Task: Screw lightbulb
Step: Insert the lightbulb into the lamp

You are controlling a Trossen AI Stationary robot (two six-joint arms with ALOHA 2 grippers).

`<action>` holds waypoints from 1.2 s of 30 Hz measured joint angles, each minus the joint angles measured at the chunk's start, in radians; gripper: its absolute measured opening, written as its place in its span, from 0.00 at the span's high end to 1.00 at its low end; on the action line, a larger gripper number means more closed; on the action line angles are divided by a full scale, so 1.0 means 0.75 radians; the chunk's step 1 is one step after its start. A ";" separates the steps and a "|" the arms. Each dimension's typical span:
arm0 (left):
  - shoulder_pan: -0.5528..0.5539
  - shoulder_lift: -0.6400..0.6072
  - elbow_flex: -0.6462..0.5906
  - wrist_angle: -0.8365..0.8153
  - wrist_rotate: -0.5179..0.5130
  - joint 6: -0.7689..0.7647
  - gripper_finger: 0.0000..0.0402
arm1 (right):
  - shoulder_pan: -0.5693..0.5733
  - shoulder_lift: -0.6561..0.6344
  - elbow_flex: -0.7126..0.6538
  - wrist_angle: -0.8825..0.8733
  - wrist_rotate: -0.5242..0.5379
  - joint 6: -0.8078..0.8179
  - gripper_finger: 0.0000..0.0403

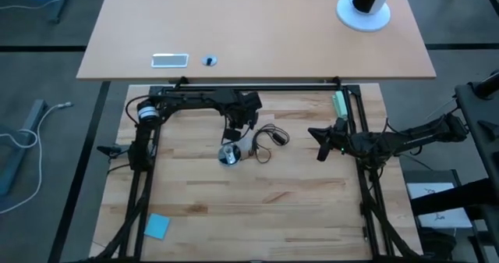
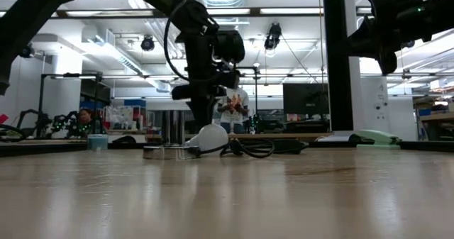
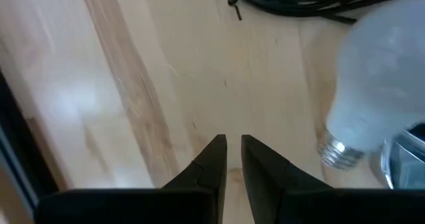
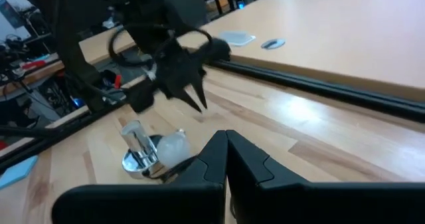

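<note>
The white frosted lightbulb [image 3: 378, 78] lies on its side on the wooden table, its silvery screw base [image 3: 337, 151] next to the round silver socket disc [image 1: 227, 156]. It also shows in the high view [image 1: 244, 145], the low view [image 2: 211, 136] and the right wrist view [image 4: 171, 145]. The socket's black cord [image 1: 270, 136] coils to the right of it. My left gripper [image 3: 232, 147] hangs shut and empty just above the table beside the bulb, fingers pointing down [image 4: 191, 91]. My right gripper [image 1: 320, 143] waits shut and empty at the table's right, raised [image 2: 386, 54].
A blue pad [image 1: 157, 225] lies near the front left corner. A green object [image 1: 339, 104] sits at the back right by the frame. On the far table lie a white card [image 1: 170, 59], a small blue cap [image 1: 209, 60] and a white round stand [image 1: 363, 13].
</note>
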 joint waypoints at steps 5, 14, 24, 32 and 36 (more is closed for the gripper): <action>0.006 -0.023 -0.027 -0.197 0.170 -0.010 0.87 | 0.000 0.000 -0.005 -0.049 -0.005 0.057 1.00; -0.008 -0.044 -0.215 -0.029 0.213 0.115 0.68 | 0.000 0.018 -0.010 -0.046 -0.004 0.091 1.00; -0.009 -0.082 -0.295 0.198 0.307 0.120 0.52 | 0.000 0.018 -0.013 -0.046 0.005 0.091 1.00; -0.004 -0.082 -0.348 0.245 0.343 0.144 0.55 | -0.001 0.024 -0.013 -0.045 0.005 0.094 1.00; -0.001 -0.082 -0.410 0.329 0.348 0.181 0.59 | 0.000 0.024 -0.013 -0.045 0.005 0.094 1.00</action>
